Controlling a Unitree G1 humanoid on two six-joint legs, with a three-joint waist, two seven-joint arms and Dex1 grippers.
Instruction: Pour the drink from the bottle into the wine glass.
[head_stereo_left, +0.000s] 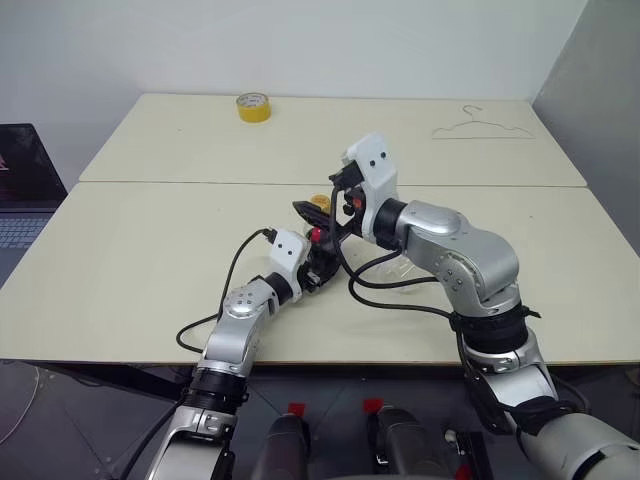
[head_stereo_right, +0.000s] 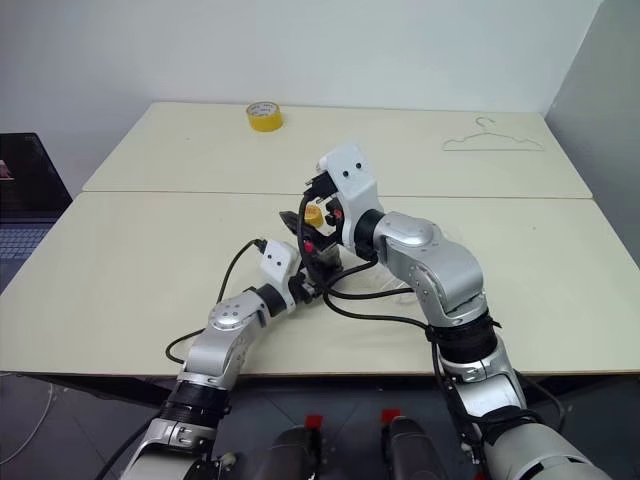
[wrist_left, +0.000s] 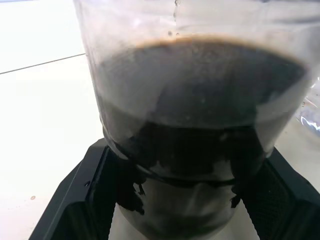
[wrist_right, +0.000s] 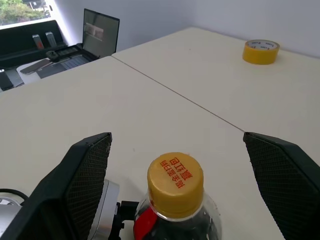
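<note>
My left gripper is shut on the lower body of the bottle, which stands upright at the table's middle. Its fingers press both sides of the clear plastic. The drink is dark brown and fills the lower part of the bottle. The yellow cap with a red strip under it is on the neck. My right gripper is open, one finger on each side of the cap, apart from it. The wine glass shows as a clear shape just right of the bottle, mostly hidden behind my right arm.
A yellow tape roll lies at the far side of the table and a wire hanger at the far right. A laptop stands off the left edge. Black cables loop across the table near the bottle.
</note>
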